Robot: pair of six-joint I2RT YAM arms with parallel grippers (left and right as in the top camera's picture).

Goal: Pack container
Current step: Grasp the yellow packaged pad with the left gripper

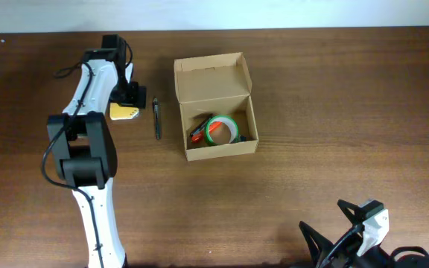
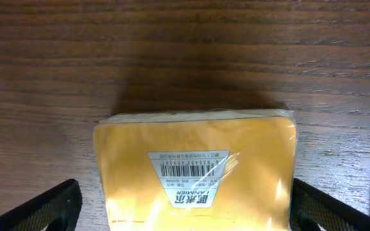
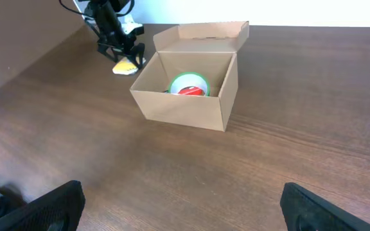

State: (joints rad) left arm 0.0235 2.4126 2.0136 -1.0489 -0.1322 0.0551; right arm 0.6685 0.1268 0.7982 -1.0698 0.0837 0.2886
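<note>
Pick-up stage of packing: the left fingers (image 2: 44,208) are standing spread wide, one on each side of the yellow film-wrapped rectangular pad with a white barcode label (image 2: 194,160), and are gripping nothing. The small tan cardboard box with a hinged flap lid (image 1: 222,151) is sitting mid-counter with its lid thrown back on the far side, well to the right of the pad, and is already holding a green tape roll (image 1: 222,129) and a small orange item (image 1: 198,134). A slim black pen (image 1: 156,119) is lying on the dark wooden counter (image 1: 334,97) between pad and box. The next move is probably calling for a short descent, a squeeze across the pad's side edges, then a lift rightwards over the pen and the box wall. The left wrist view alone is showing the label, the film and the fingers flanking the pad. The overhead view alone is showing the whole pen. The right wrist view is showing the right fingers (image 3: 44,208) released and idle at the near edge, facing the box.
</note>
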